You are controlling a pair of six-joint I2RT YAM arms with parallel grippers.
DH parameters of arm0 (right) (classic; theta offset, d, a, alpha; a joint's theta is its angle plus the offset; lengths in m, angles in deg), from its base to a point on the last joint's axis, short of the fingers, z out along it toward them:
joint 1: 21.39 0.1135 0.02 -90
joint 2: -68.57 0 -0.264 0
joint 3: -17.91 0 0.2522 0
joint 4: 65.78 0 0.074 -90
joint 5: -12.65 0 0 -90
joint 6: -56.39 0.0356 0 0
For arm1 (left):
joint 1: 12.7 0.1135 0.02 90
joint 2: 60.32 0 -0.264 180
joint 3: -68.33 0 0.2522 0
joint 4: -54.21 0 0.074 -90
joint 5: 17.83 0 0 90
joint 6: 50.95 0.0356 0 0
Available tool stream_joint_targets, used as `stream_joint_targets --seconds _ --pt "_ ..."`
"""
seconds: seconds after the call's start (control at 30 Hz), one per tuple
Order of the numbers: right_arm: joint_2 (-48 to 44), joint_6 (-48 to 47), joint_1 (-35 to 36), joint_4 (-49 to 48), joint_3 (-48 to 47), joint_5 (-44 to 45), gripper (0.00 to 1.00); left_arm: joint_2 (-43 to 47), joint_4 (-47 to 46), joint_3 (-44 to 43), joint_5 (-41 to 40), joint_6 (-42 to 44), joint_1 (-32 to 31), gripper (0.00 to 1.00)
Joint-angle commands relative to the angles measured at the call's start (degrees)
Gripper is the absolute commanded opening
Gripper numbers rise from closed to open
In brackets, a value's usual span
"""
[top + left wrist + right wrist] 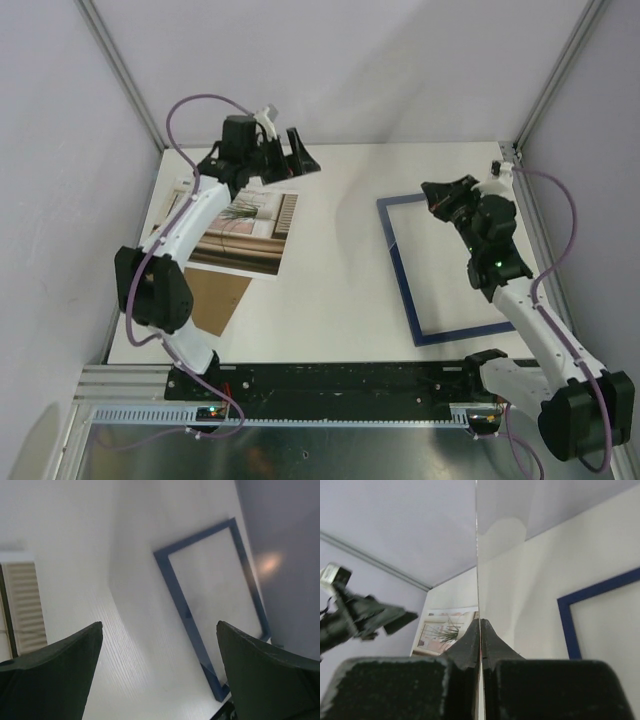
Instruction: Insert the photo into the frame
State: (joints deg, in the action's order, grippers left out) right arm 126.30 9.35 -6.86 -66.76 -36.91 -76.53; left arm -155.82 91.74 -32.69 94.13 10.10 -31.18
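Note:
The photo (255,235) lies picture side up on the table's left half, my left arm crossing over it. It also shows in the right wrist view (445,630) and at the left edge of the left wrist view (22,605). The navy blue frame (400,265) lies flat on the right half and shows in both wrist views (185,610) (567,625). My left gripper (290,155) (160,625) is open and empty, in the air past the photo's far edge. My right gripper (440,195) (480,622) is shut on a thin clear sheet (477,555), seen edge-on, over the frame's far left corner.
A brown cardboard backing board (215,300) lies at the near left, partly under the photo and behind my left arm. White walls with metal corner posts enclose the table at the back and both sides.

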Motion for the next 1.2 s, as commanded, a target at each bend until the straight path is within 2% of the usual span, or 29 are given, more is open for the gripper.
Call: stream_joint_targets --seconds 0.0,0.2,0.5,0.73,1.0,1.17 --pt "-2.3 -8.4 -0.6 16.8 -10.8 -9.0 0.00 -5.0 -2.7 -9.7 10.6 3.6 3.4 1.00" --pt "-1.4 -9.9 -1.9 25.8 -20.8 -22.7 0.00 -11.6 -3.2 -17.8 27.5 7.7 5.1 1.00" --pt "-1.5 -7.5 -5.0 30.9 -25.3 -38.5 0.00 -12.4 -3.8 -16.4 38.8 11.5 6.6 1.00" --pt "-1.8 -4.2 -5.5 29.7 -25.3 -43.5 0.00 -8.4 -5.4 -9.3 41.5 14.0 6.6 1.00" --pt "-1.8 -2.1 -6.6 28.1 -25.7 -47.2 0.00 -3.4 -5.9 -3.6 40.4 18.5 7.1 1.00" --pt "-1.7 -1.0 -6.8 26.0 -25.7 -48.6 0.00 -3.0 -7.0 -2.9 42.5 16.1 7.1 1.00"
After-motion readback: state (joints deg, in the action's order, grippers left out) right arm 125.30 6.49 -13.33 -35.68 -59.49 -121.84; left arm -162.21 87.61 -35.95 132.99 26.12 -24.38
